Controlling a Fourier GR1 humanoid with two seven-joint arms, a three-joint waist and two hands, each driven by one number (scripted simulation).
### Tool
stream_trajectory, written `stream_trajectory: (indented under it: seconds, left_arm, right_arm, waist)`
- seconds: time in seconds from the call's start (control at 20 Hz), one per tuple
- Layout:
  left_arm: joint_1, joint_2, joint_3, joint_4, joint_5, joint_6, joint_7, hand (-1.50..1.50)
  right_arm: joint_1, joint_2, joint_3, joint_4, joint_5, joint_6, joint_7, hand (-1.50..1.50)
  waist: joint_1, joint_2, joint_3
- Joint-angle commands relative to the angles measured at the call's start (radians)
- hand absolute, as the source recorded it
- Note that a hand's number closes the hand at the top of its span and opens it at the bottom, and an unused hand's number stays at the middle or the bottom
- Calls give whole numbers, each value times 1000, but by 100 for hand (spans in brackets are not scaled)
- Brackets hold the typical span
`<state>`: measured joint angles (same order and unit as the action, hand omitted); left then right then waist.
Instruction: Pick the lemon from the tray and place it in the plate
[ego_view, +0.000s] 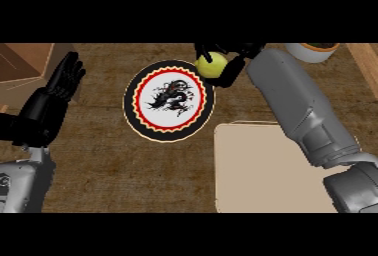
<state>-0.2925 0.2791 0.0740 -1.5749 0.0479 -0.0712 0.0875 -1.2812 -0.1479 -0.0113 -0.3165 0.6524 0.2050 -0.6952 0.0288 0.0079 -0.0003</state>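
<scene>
Round yellow lemon (210, 64) — in my right hand (233, 69), black fingers curled round it, at the upper right edge of the round plate (133, 100), which has a black border, red ring and white centre. Flat beige rectangular tray (258, 170) — just beside the plate, under my right forearm. My left hand (55, 95) — open, fingers straight, at the view's left.

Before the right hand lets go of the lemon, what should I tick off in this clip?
1. Lemon off the tray: ok.
2. Right hand curled round the lemon: ok.
3. Lemon over the middle of the plate: not ok, it shows at the upper right rim.
4. Lemon's height above the plate: cannot tell.
5. Left hand open, resting at the view's left, apart from the plate: ok.
</scene>
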Motion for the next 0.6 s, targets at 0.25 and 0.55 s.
stream_trajectory:
  seconds: [0.25, 0.55]
  left_arm:
    - [-37, -33, -40, -48, -15, 9, 58, 0]
    - [-88, -10, -30, -17, 21, -44, 76, 0]
  right_arm:
    - [-23, 145, 68, 82, -5, -141, 124, 150]
    - [-27, 147, 167, 112, -35, -220, 168, 150]
  waist:
    - [36, 7, 0]
    - [89, 18, 0]
